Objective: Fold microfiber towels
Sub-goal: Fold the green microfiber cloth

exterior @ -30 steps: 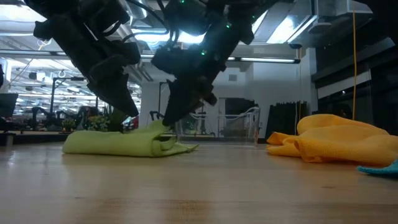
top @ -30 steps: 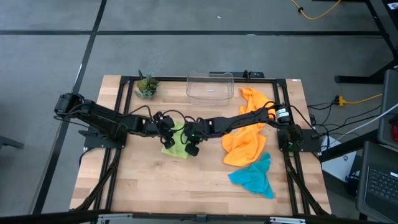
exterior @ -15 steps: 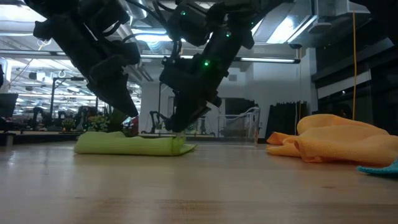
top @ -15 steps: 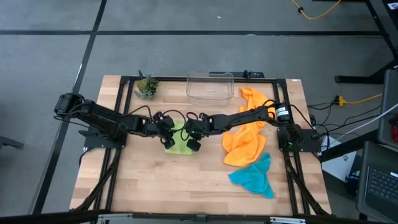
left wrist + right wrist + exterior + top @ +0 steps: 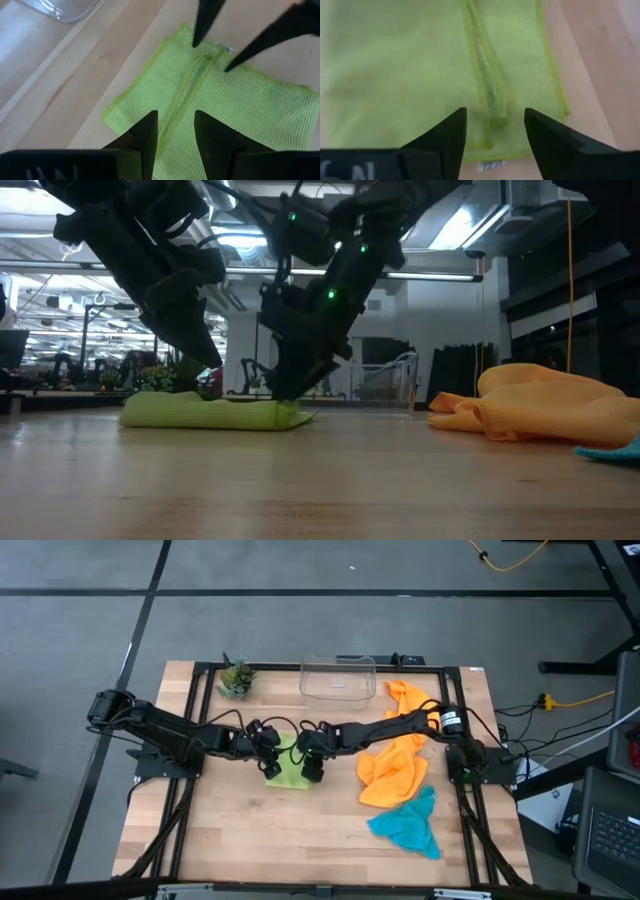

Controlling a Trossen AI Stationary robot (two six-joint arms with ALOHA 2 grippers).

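Observation:
A lime green towel (image 5: 288, 770) lies folded flat on the wooden table (image 5: 250, 840), with a raised ridge (image 5: 192, 80) running along its top. My left gripper (image 5: 172, 122) stands open over the towel's left end, and my right gripper (image 5: 495, 117) stands open over its right end, one finger on either side of the ridge's end. An orange towel lies heaped to the right. A teal towel (image 5: 408, 825) lies crumpled nearer the front. My left gripper has its open fingertips (image 5: 149, 120) just above the towel's top layer (image 5: 165, 112), one on either side of the ridge. It comes slanting down from the table's left, and the towel lies flat under it. My right gripper reaches down to the towel's right end (image 5: 285, 408), but I cannot tell whether it touches.
A clear plastic bin (image 5: 338, 678) stands at the far edge, and a small potted plant (image 5: 236, 678) stands to its left. Bare wood lies in front of the green towel toward the near edge.
My right gripper has sunk toward the table, laying down the towel edge it held raised, and has let go. The green towel, which had a lifted flap at its right end, now lies flat and folded.

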